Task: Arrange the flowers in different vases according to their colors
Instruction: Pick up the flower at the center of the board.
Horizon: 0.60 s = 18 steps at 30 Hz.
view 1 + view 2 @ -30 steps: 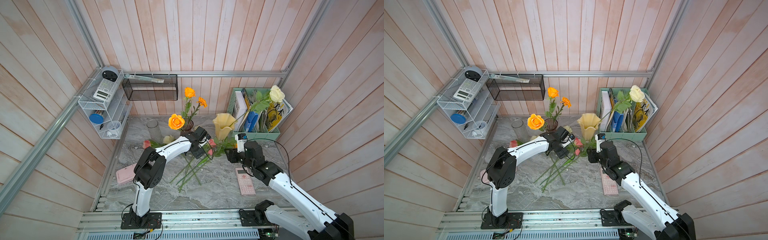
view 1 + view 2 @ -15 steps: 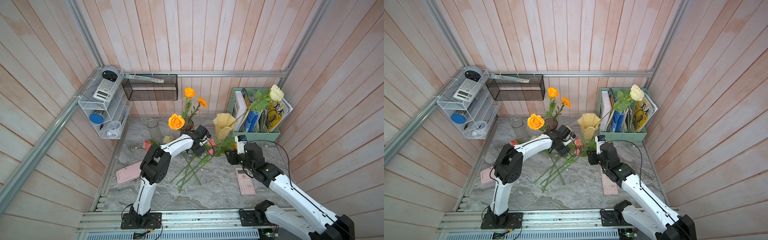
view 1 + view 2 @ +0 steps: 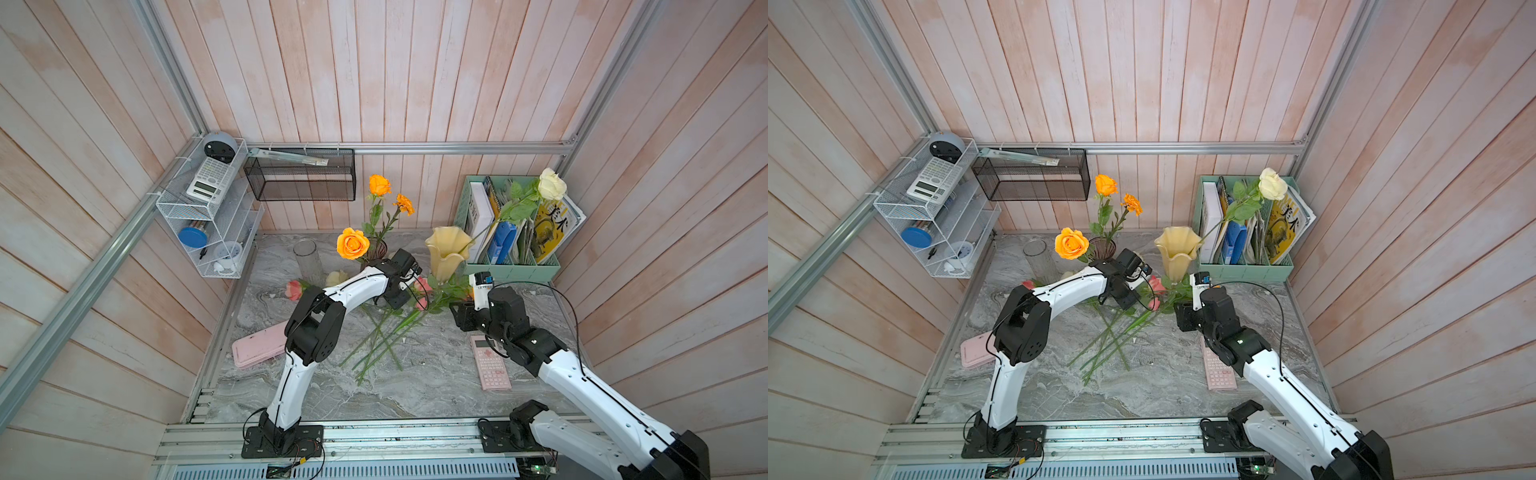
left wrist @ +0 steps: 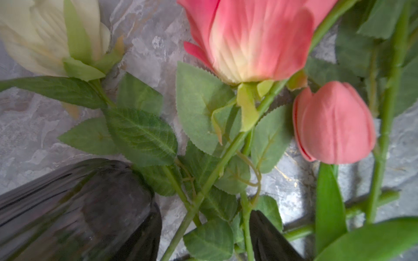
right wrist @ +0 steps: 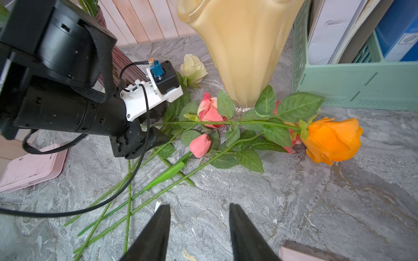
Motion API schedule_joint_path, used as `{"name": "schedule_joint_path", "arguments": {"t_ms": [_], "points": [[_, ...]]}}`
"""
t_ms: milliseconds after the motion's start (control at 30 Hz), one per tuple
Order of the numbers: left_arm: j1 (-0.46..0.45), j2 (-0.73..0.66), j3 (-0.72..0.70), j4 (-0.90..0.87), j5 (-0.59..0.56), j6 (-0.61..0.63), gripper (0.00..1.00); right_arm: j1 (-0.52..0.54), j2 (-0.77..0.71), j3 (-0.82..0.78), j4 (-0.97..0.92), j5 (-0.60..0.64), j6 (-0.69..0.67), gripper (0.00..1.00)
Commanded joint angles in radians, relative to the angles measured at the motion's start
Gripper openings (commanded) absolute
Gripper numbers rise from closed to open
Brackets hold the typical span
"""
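Observation:
My left gripper is low over the loose flowers on the table, open, its jaws either side of the green stems below a pink rose and beside a pink bud. The dark purple vase next to it holds orange flowers. A cream rose stands in the yellow vase. The clear glass vase is empty. An orange rose lies by the yellow vase's foot. My right gripper hangs open over bare table, nothing between its fingers.
A mint file holder with books stands at the back right. A pink calculator lies under my right arm, a pink case at the table's left edge. A wire rack and a black mesh basket hang on the walls.
The left gripper's jaws have narrowed around the stems, and its arm has shifted slightly. The right arm has stayed where it was.

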Motion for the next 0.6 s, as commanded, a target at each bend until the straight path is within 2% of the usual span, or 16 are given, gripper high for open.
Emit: {"name": "schedule_joint_path", "arguments": {"t_ms": [0,167,267,333,567], "points": [[0.007,0.024,0.034,-0.009,0.022,-0.009,0.67,0.006,-0.015,-0.010,0.003,0.005,-0.015,0.48],[0.012,0.048,0.062,-0.023,0.030,-0.009,0.66,0.006,-0.016,-0.012,0.004,0.004,-0.019,0.48],[0.013,0.055,0.070,-0.030,0.047,-0.011,0.53,0.006,-0.016,-0.014,0.002,0.008,-0.022,0.48],[0.014,0.057,0.073,-0.036,0.053,-0.013,0.49,0.006,-0.018,-0.013,0.002,0.008,-0.025,0.48],[0.016,0.061,0.073,-0.049,0.058,-0.014,0.40,0.006,-0.027,-0.015,0.000,0.015,-0.032,0.48]]}}
